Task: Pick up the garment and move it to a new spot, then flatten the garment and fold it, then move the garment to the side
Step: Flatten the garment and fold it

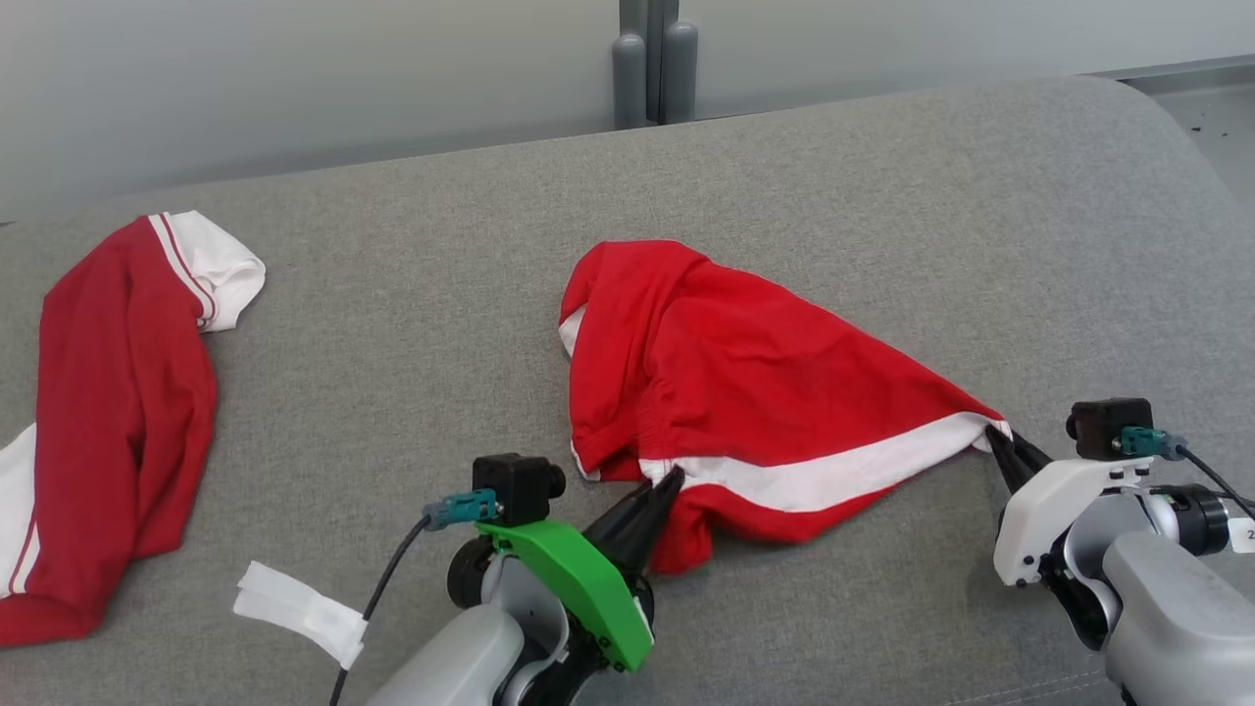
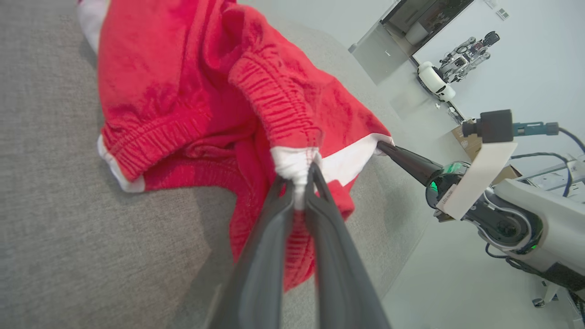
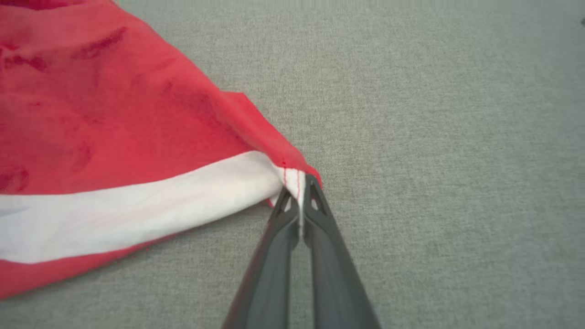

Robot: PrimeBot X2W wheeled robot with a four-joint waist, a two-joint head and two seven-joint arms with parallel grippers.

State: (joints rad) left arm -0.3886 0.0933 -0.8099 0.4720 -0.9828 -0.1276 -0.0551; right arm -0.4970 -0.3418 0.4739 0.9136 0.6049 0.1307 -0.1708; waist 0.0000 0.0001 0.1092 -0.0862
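A grey woven upholstered surface (image 1: pixel 784 176) spreads under both arms. On it, just ahead of both sets of fingertips, lies the crumpled red fabric garment with a white band (image 1: pixel 745 373). Its bulk is heaped beyond the left gripper (image 1: pixel 672 479) and tapers to a pointed corner at the right gripper (image 1: pixel 995 436). The long axis follows the white band, running straight from one gripper to the other across the robot's front. Each gripper is therefore at one end of that line, and neither is nearer. The left one is clamped on a bunched white bit of the gathered edge, the right one on the band's corner. The coming lift or spread likely turns on drawing this band taut between them. A second red-and-white garment (image 1: pixel 118 392) lies well out beyond the left gripper, and a small white strip (image 1: pixel 299 610) lies near it.
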